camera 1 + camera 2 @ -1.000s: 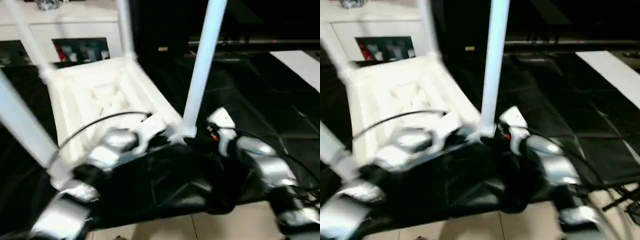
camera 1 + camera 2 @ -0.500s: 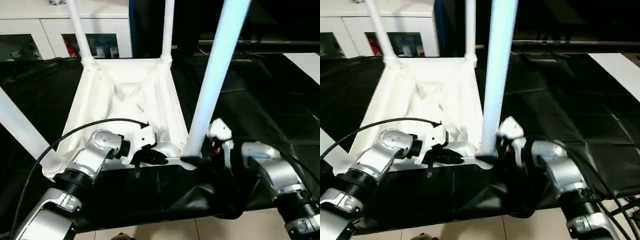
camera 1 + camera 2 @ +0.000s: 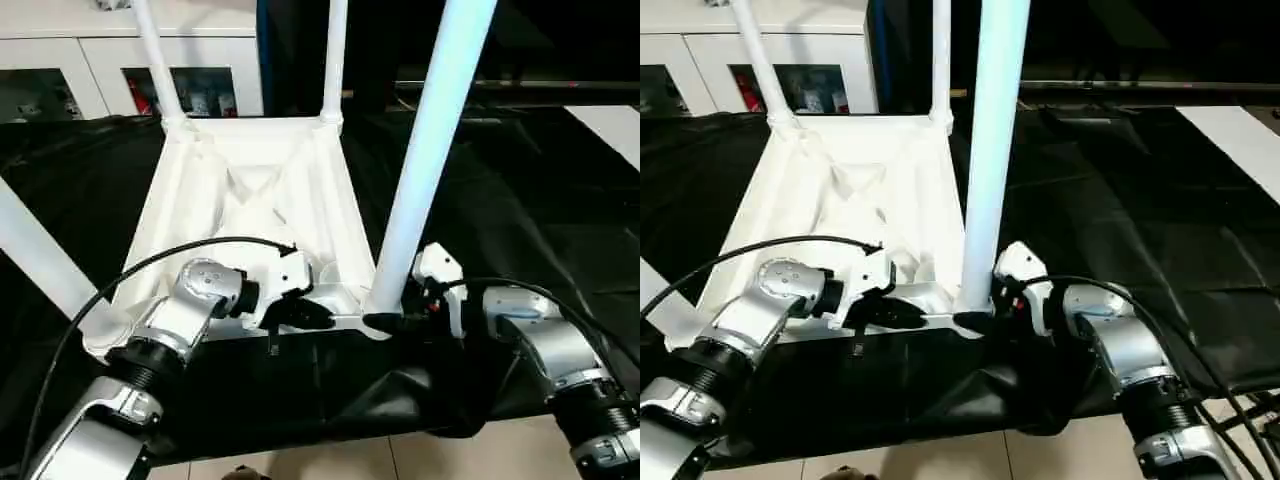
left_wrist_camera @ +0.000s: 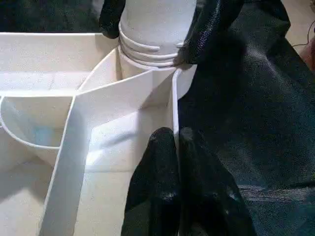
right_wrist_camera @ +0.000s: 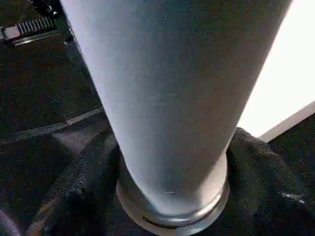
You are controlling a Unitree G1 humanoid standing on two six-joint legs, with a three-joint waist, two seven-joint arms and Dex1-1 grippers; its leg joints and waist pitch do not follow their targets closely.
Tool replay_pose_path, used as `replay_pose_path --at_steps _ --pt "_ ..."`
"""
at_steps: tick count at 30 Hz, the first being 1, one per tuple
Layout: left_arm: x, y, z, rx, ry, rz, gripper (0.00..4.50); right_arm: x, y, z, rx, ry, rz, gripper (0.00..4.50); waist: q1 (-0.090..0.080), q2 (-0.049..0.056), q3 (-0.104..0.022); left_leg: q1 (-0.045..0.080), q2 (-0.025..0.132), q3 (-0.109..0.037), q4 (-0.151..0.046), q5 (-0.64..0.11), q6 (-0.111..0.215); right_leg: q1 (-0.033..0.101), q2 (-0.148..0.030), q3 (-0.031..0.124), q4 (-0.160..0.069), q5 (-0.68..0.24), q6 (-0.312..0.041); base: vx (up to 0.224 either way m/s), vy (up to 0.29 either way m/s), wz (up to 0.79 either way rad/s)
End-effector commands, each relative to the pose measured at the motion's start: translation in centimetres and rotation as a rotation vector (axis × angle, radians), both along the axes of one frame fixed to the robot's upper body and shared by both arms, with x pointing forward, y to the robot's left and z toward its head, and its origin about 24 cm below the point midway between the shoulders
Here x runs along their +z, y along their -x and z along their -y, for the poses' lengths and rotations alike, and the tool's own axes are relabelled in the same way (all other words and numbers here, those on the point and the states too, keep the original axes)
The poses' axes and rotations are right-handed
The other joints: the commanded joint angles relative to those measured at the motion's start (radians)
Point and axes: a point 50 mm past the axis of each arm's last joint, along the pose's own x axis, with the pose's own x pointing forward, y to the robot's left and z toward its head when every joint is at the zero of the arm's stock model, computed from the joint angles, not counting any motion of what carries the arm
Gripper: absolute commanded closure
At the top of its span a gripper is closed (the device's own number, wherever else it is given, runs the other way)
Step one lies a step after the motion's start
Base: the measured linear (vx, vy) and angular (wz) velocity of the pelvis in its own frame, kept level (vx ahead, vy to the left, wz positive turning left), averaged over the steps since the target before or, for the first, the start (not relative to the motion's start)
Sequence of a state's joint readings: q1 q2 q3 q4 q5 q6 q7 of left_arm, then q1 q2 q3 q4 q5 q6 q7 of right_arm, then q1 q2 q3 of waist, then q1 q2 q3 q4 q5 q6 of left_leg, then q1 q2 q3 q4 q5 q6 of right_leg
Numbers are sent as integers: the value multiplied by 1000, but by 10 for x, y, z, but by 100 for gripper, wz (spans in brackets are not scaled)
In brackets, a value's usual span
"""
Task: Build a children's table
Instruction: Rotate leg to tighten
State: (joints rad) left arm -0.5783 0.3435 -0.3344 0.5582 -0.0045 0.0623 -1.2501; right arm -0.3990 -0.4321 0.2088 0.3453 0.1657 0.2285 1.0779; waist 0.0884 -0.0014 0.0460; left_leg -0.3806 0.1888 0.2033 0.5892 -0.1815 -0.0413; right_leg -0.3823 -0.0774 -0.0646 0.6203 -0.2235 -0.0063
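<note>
Little has shifted in the last half second: the children's table (image 3: 250,190) lies as it did, upside down on the black-covered tabletop (image 3: 520,200) with all four legs pointing up, and my right hand (image 3: 385,322) has only drawn in a touch at the foot of the near right leg (image 3: 425,160).

That right hand stands fairly wide. Its fingers (image 4: 211,29) sit on either side of the leg's ringed base, just above the corner socket (image 4: 147,59), and they look pressed against it. My left hand (image 3: 305,312) is nearly closed, its fingers (image 4: 160,167) pinching the thin upright rim (image 4: 173,98) of the top close to that same corner.

I judge the whole thing to be light, hollow plastic. It is stiff enough to keep its shape but smooth and slippery, and the thin ribs could flex or crack under a hard squeeze. With the legs this long, it will tip if I pull high on a leg. Low on the leg, at the collar, is the right place to hold: the tube is widest there, the rings give some purchase, and force goes straight into the socket. The rim pinch should do for steadying the top against twisting or pushing, though it might slide off if I tried to lift by it alone.
</note>
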Motion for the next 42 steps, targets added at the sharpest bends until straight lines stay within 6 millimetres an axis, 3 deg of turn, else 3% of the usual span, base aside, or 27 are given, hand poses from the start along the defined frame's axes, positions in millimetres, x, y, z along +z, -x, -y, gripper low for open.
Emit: replay_pose_path --at_steps 1,6,7,9,11,12,13,14,18,23,24,26,31,34,37,38,39,42 --pt "-13 10 3 -29 2 -69 450 1 -1 0 -1 -9 -5 169 0 -18 -61 20 55 -23 -58 -90 84 40 -78 50 -61 -27 -247 0 0 0" --pt "-16 9 3 7 -26 -76 450 -5 -3 1 -75 -7 -24 178 -2 -14 -60 19 54 -23 -58 -91 83 38 -78 50 -61 -29 -252 0 0 0" --pt "-17 5 5 54 -24 -54 450 -9 -9 2 -161 4 -14 178 -5 -16 -58 19 54 -23 -59 -107 71 37 -78 51 -64 -54 -248 0 0 0" --pt "-17 -5 12 177 -6 -18 450 -15 -15 1 -286 21 4 178 -11 -16 -51 22 51 -26 -65 -162 41 34 -81 51 -77 -145 -236 0 0 0" --pt "-17 -10 17 245 1 -7 450 -18 -18 0 -355 21 6 178 -20 -21 -48 29 50 -29 -69 -235 -1 33 -83 52 -92 -292 -202 0 0 0" --pt "-18 -19 28 372 10 -4 450 -23 -25 -4 -517 1 -18 178 -24 -21 -48 27 49 -28 -69 -234 -5 33 -81 54 -91 -301 -196 0 0 0" --pt "-19 -22 34 431 14 -6 450 -26 -28 -6 -602 -3 -33 178 -27 -18 -44 33 48 -30 -71 -259 -14 24 -81 54 -99 -347 -186 0 0 0" --pt "-19 -26 40 499 19 -6 450 -30 -30 -9 -693 -3 -52 178 -32 -22 -44 33 45 -32 -72 -269 -24 26 -82 53 -103 -399 -170 0 0 0" --pt "-21 -32 59 612 13 9 450 -38 -36 -18 -858 18 -94 178 -32 -19 -51 32 46 -32 -71 -233 -18 28 -79 55 -100 -311 -171 0 0 0" --pt "-24 -29 68 563 -33 47 450 -33 -39 -29 -801 7 -44 178 -26 -15 -54 25 45 -29 -69 -189 23 36 -79 53 -95 -216 -177 0 0 0" --pt "-25 -28 66 548 -43 55 450 -30 -40 -31 -795 -25 -33 144 -26 -14 -55 25 45 -29 -69 -188 26 37 -79 53 -95 -209 -179 0 0 0" --pt "-25 -28 64 542 -49 58 450 -28 -40 -31 -795 -45 -27 107 -26 -14 -54 26 46 -29 -71 -196 26 36 -79 53 -96 -219 -178 0 0 0" --pt "-27 -29 58 524 -63 74 450 -18 -44 -29 -783 -90 15 65 -33 -13 -49 26 48 -35 -79 -254 12 33 -81 50 -108 -327 -154 0 0 0" --pt "-27 -28 54 470 -62 96 450 -12 -42 -23 -719 -94 40 44 -36 -11 -49 26 48 -36 -82 -265 13 33 -80 49 -113 -336 -147 0 0 0" --pt "-28 -23 43 363 -68 105 450 -3 -22 -6 -501 -87 64 44 -28 -13 -49 24 49 -33 -80 -256 34 36 -80 53 -115 -307 -135 0 0 0" --pt "-28 -19 39 288 -64 109 450 -2 -9 3 -405 -66 66 44 -23 -6 -49 21 49 -35 -81 -245 41 41 -80 53 -114 -292 -128 0 0 0" --pt "-28 -18 38 261 -59 115 450 -1 -6 5 -385 -62 61 44 -19 -10 -49 23 50 -34 -79 -243 49 40 -80 55 -117 -284 -121 0 0 0" --pt "-28 -12 31 156 -77 109 450 0 9 19 -307 -39 35 44 -20 -7 -52 21 48 -32 -78 -226 57 39 -82 53 -112 -273 -145 0 0 0"
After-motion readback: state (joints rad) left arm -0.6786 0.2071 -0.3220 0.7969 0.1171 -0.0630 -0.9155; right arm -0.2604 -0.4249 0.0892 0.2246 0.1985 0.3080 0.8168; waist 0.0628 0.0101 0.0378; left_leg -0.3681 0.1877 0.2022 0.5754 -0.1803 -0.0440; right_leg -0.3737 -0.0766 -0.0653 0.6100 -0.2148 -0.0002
